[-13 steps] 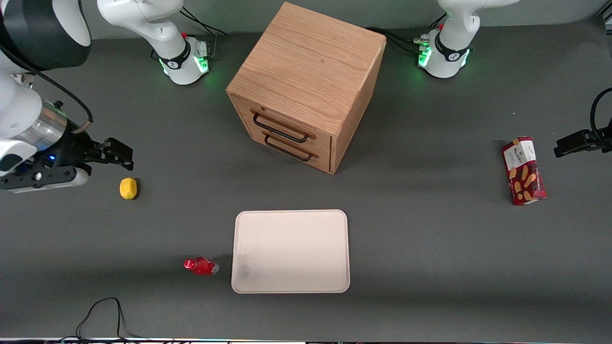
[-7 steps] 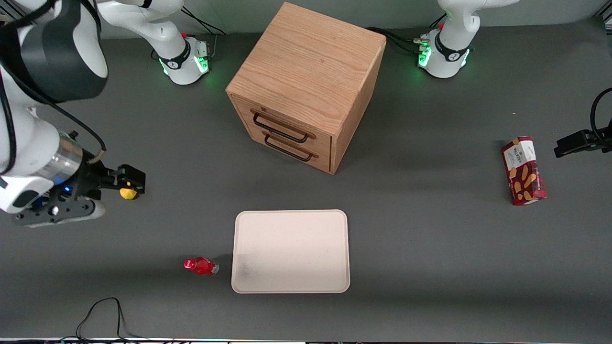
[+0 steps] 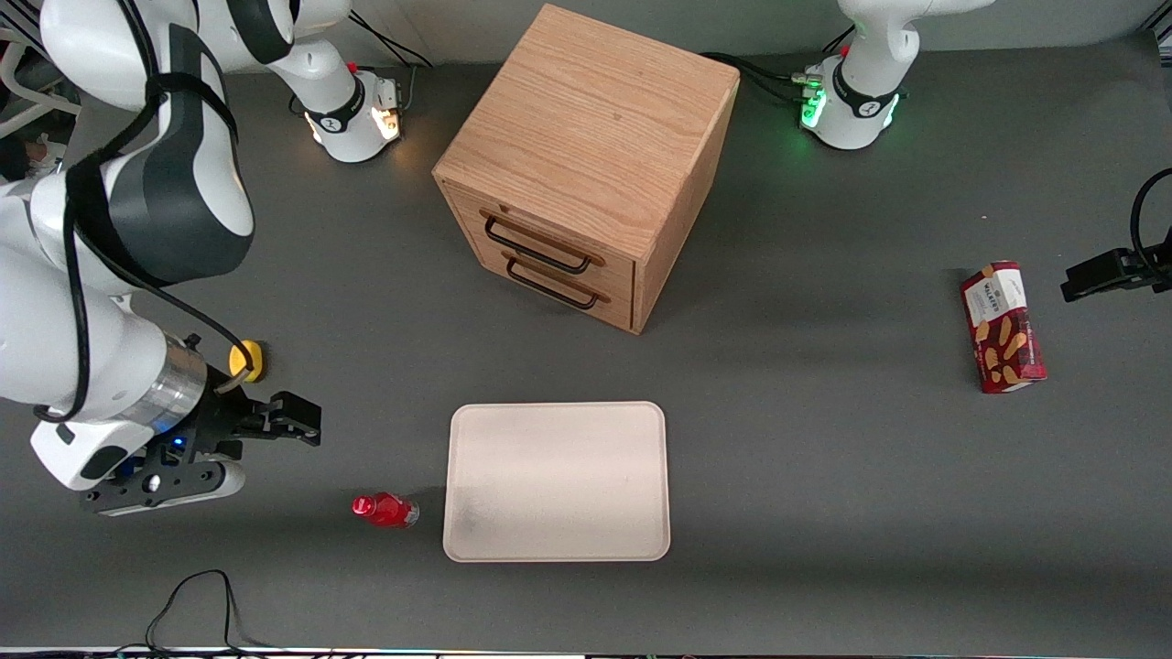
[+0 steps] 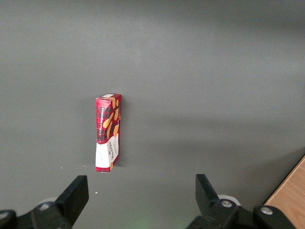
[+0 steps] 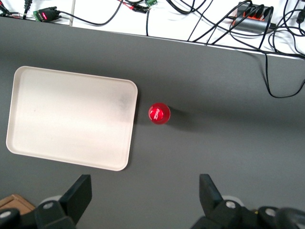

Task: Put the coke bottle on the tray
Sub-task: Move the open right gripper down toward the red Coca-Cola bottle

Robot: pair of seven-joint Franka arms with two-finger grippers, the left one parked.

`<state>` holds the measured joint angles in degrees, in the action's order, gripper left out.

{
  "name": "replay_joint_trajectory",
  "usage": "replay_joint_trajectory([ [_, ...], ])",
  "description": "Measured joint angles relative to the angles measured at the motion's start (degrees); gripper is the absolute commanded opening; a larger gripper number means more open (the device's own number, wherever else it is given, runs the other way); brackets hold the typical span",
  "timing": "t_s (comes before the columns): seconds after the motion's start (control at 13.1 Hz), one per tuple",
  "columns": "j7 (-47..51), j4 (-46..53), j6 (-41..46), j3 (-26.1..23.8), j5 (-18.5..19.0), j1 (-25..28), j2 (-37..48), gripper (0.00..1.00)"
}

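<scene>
The coke bottle [image 3: 385, 510], small with a red cap and red label, stands on the dark table just beside the tray [image 3: 557, 480], on the working arm's side. The tray is flat, cream-beige and bare. In the right wrist view the bottle [image 5: 159, 113] shows from above, next to the tray [image 5: 71, 117]. My right gripper [image 3: 298, 419] is open and empty. It hangs above the table, farther from the front camera than the bottle and toward the working arm's end. In its own view the gripper [image 5: 145, 195] has bare table between the fingers.
A yellow lemon [image 3: 245, 360] lies partly hidden by my arm. A wooden two-drawer cabinet [image 3: 586, 165] stands farther back than the tray. A red snack box [image 3: 1002, 327] lies toward the parked arm's end. A black cable [image 3: 197, 604] loops at the table's near edge.
My right arm has swung nearer to the front camera and toward the bottle, passing over the lemon. The bottle and tray have not moved.
</scene>
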<state>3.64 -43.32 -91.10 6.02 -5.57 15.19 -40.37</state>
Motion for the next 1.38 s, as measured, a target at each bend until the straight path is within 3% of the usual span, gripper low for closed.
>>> replay_joint_trajectory([
  [1.38,0.0,0.1,-15.8,0.0,-0.1,0.0,-13.4,1.0],
])
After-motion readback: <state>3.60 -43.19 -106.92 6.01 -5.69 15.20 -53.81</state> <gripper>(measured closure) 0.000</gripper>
